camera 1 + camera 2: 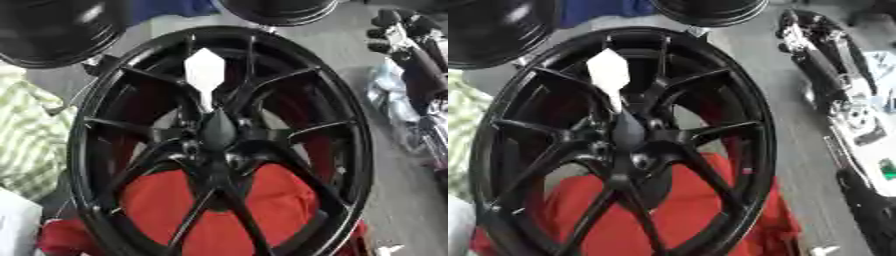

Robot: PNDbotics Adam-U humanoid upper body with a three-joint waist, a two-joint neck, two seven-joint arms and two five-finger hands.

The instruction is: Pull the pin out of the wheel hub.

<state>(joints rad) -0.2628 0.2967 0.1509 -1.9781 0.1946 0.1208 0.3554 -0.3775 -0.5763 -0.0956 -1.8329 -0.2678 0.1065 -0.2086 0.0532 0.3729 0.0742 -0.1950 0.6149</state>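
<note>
Black and glossy, a wheel [83,150] is seen lying flat, well to the left of the right hand [389,27] and apart from it. The hand is shown at the upper right edge of the left eye view, with its black and silver arm [833,85] stretched along the right side of the right eye view. Whether the hand is open or closed cannot be told, and nothing is seen held in it.

The hub [217,132] is placed at the middle of the wheel, left of the hand and nearer the camera than it. A pin [204,70] is seen as a white piece with a broad six-sided head and a thin stem. The stem is pointed down into the hub, while the head is laid between two spokes. The pin is found left of the hand, well apart, and is touched by nothing but the wheel.

A red cloth [262,200] is spread under the near half of the wheel and is shown through the spokes. Two more black rims are set beyond the wheel: one [52,30] far to the hand's left, the other [280,9] just left of it. A striped green and white cloth [26,130] is laid at the far left edge.
</note>
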